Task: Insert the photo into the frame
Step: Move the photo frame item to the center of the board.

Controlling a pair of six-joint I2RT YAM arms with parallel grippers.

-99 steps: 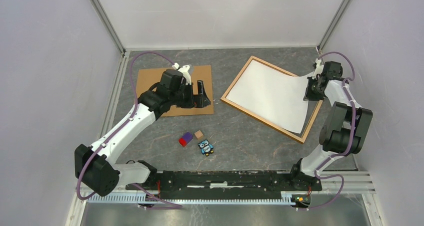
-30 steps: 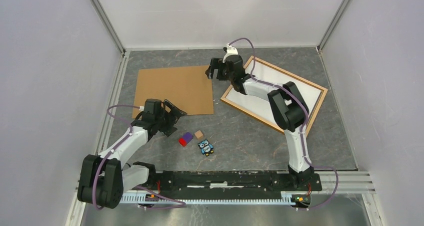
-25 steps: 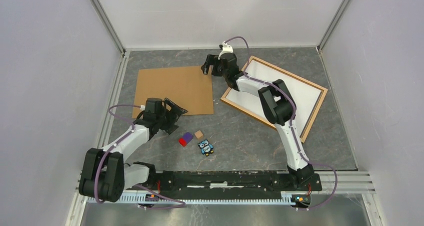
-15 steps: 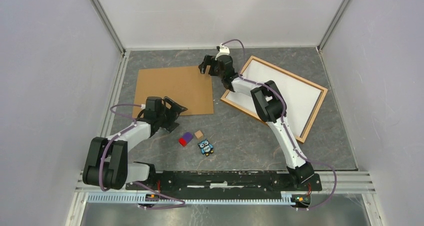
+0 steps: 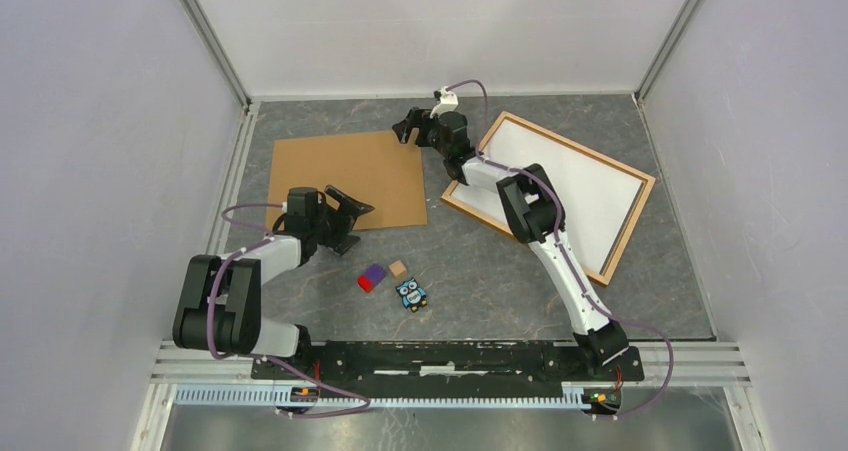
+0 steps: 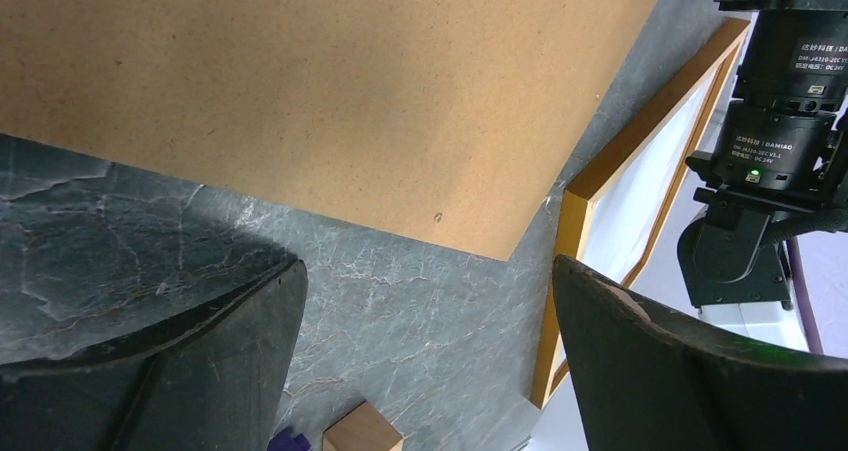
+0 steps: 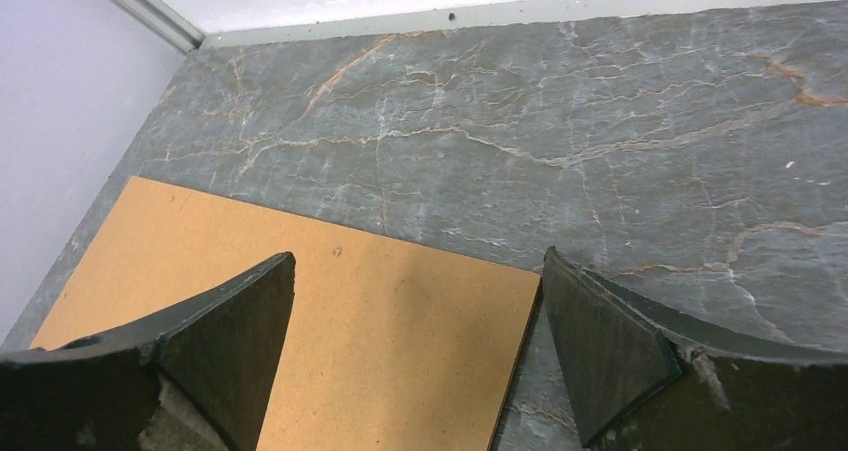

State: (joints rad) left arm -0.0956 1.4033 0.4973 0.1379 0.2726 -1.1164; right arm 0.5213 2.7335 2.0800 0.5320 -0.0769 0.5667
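The table (image 5: 320, 121) has a dark grey, marble-like top veined with pale and orange lines. Three plain panels close it in: a white back wall (image 5: 440, 31), a pale lilac-grey left wall (image 5: 100, 121) and a matching right wall (image 5: 780, 121). Slim metal posts (image 5: 208, 36) rise at the two far corners. A grey metal strip (image 5: 228, 191) runs along the table's left edge. The light is soft and even, with only faint shadows.

Cardboard sheet (image 5: 345, 176), red-purple block (image 5: 372, 277), wood cube (image 5: 398, 268), owl (image 5: 410, 293).
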